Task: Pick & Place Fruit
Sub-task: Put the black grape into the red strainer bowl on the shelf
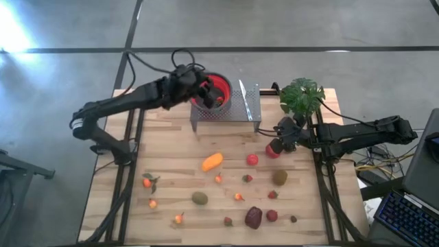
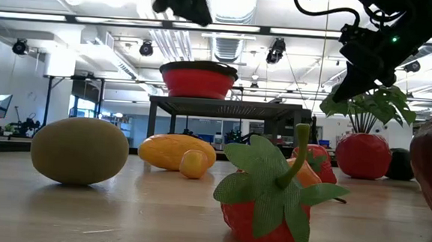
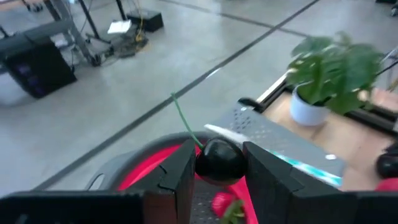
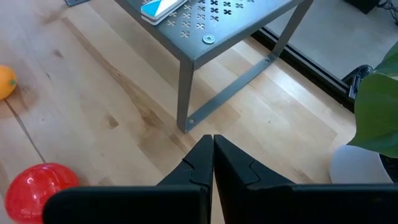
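Dark cherry (image 3: 219, 162) grasped by left pincer (image 3: 217, 171) above bowl (image 1: 221, 89); right pincer (image 4: 212, 152) clenched, empty; most fruit (image 1: 212, 162) remains.

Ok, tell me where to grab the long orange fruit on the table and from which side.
Grip the long orange fruit across its narrow middle, coming straight down from above. It lies flat and slanted on the wooden table, so turn the pincer crosswise to its length; bare wood on both flanks leaves finger room.
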